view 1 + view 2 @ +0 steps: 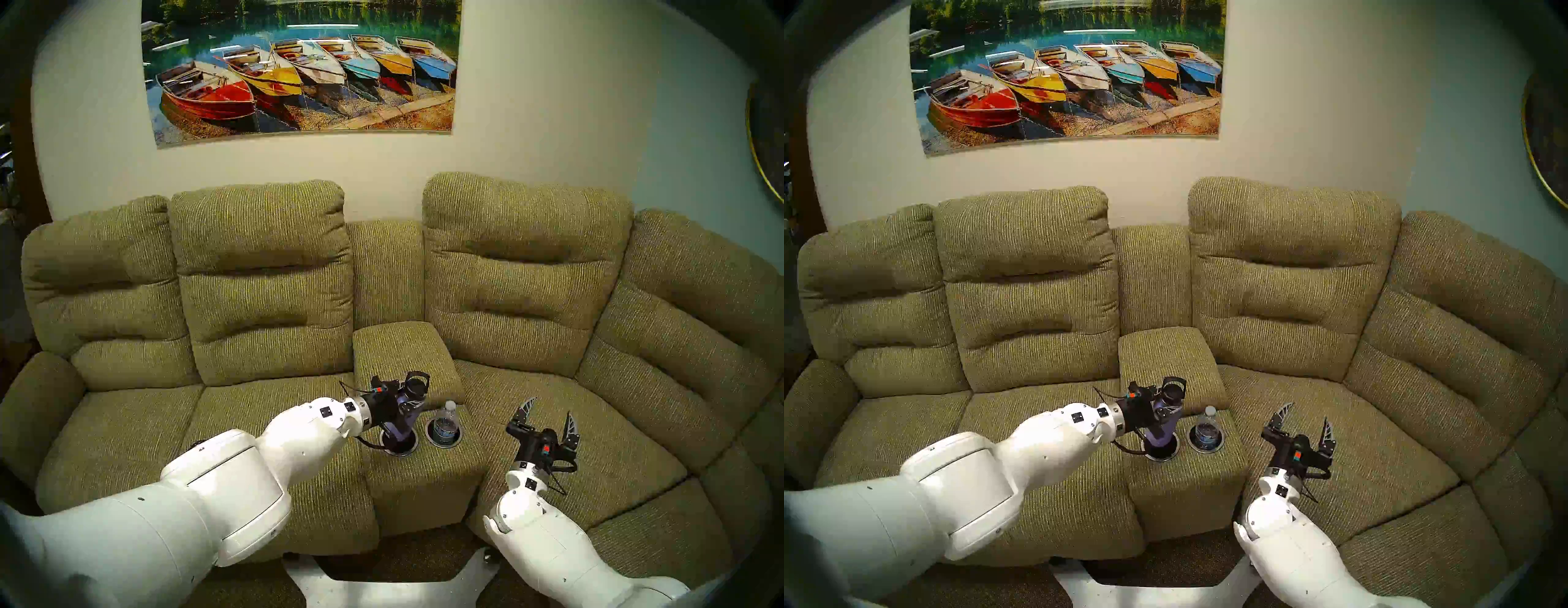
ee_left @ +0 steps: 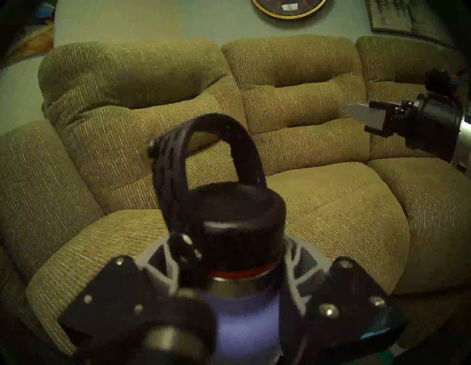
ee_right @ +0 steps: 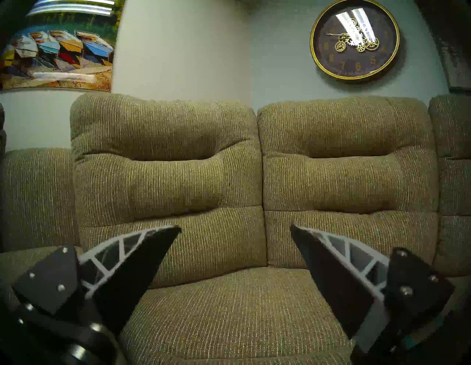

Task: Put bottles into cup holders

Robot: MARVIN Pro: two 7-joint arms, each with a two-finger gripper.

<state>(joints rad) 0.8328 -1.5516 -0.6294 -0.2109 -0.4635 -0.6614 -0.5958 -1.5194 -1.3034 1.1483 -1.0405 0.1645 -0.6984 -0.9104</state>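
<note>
My left gripper (image 1: 405, 407) is shut on the lavender flask (image 1: 402, 426) with a black loop-handled cap. The flask is tilted, its base in the left cup holder (image 1: 399, 445). In the left wrist view the flask (image 2: 244, 323) fills the bottom between my fingers (image 2: 163, 267). The clear water bottle (image 1: 446, 422) with white cap and blue label stands upright in the right cup holder (image 1: 443, 436). Both holders sit in the console of the olive-green sofa. My right gripper (image 1: 549, 414) is open and empty above the seat to the right of the console; it also shows in the right wrist view (image 3: 235, 229).
The padded console lid (image 1: 403, 356) rises just behind the cup holders. Sofa backrests (image 1: 522, 263) stand behind. A boat picture (image 1: 301, 68) and a round clock (image 3: 354, 40) hang on the wall. My right gripper shows at the left wrist view's right edge (image 2: 397, 122).
</note>
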